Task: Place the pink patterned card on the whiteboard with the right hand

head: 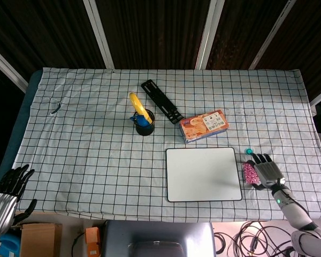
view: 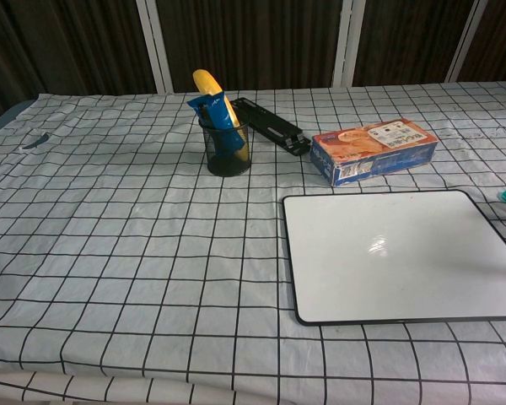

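The pink patterned card (head: 248,171) lies flat on the checked cloth just right of the whiteboard (head: 203,174), whose white face (view: 396,253) is bare. My right hand (head: 266,172) is low over the card's right side with its fingers spread and pointing away from me. Its fingertips reach past the card's far edge, and I cannot tell whether they grip it. My left hand (head: 4,198) hangs off the table's near left corner with fingers apart, holding nothing. The chest view cuts off the card and the right hand at its right edge.
A small teal object (head: 250,151) sits just beyond the card. An orange box (head: 204,125) lies behind the whiteboard. Further left are a black mesh cup (head: 144,124) holding a yellow and blue item, and a long black bar (head: 160,100). The table's near edge is close to the right hand.
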Robot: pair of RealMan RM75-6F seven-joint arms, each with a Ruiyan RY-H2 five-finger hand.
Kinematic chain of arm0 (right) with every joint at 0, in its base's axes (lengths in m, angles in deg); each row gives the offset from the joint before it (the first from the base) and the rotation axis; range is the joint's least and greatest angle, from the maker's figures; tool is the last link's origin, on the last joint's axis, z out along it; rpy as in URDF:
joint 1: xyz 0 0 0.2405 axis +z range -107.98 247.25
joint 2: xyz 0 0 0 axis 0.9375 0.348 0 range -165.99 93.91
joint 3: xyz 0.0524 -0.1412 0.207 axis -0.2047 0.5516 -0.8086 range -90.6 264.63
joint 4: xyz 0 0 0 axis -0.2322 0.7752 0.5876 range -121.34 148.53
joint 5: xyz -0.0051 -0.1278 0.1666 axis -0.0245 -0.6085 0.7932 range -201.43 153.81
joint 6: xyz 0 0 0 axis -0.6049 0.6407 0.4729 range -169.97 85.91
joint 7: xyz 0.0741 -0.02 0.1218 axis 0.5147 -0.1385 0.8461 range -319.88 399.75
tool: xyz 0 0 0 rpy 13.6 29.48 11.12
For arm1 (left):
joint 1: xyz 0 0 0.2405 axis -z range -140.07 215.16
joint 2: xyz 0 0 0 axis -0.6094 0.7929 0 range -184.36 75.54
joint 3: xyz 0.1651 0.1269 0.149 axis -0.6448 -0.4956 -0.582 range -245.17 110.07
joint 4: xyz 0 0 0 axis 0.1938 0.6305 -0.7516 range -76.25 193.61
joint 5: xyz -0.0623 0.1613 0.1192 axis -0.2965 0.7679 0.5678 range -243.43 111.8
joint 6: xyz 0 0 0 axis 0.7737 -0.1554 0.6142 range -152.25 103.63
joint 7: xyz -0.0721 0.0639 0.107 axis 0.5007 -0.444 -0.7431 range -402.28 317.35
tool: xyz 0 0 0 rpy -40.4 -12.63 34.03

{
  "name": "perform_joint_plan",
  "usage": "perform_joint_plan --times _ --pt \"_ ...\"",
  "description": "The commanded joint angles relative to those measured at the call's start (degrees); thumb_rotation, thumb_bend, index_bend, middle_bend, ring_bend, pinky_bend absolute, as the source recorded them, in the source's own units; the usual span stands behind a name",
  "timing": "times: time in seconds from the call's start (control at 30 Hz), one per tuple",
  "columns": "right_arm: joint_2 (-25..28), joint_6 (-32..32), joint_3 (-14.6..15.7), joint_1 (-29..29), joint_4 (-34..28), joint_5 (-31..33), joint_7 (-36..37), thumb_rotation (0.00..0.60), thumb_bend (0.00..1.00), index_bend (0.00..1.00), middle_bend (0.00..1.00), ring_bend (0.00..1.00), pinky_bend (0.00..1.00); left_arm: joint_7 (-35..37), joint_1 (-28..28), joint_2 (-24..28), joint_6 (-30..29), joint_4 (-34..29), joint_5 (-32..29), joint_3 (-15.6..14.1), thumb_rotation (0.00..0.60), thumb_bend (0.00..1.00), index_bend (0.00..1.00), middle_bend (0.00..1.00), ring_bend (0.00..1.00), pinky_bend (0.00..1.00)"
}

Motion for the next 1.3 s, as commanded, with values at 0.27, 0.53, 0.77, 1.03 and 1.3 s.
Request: perform_joint_plan --times 0.27,0.53,0.77,1.03,1.3 --pt "1.51 4.21 -1.05 -1.29 -2.10 -1.89 1.29 0.600 0.19 0.37 0.00 0.00 0.01 0.12 -0.23 -0.03 -0.42 0.02 -0.09 0.05 0.600 0.36 0.00 0.00 0.00 0.09" --pt "4.92 6.77 -3.30 0.10 -10.39 -3.56 -0.86 0.600 0.19 0.33 0.00 0.00 0.01 -0.22 -0.05 -0.10 0.03 -0.15 -0.18 0.06 0.600 0.36 0.00 0.00 0.00 0.09" --pt "-0.95 5.55 -5.42 5.08 -14.74 1.40 -13.41 0.600 0.19 0.26 0.00 0.00 0.01 -0.15 0.38 0.03 0.64 -0.18 -0.26 0.16 0.600 0.36 0.00 0.00 0.00 0.09" --pt "-5.60 6.53 -3.72 7.18 -16.60 6.49 -23.75 0.600 0.19 0.20 0.00 0.00 0.01 1.19 0.19 0.46 -0.06 0.27 -0.33 0.25 0.600 0.36 0.00 0.00 0.00 0.09" --pt "-2.35 8.63 -2.92 6.36 -18.83 6.32 -22.27 0.600 0.19 0.13 0.00 0.00 0.01 0.97 -0.23 0.32 -0.76 0.41 0.18 -0.06 0.600 0.36 0.00 0.00 0.00 0.09"
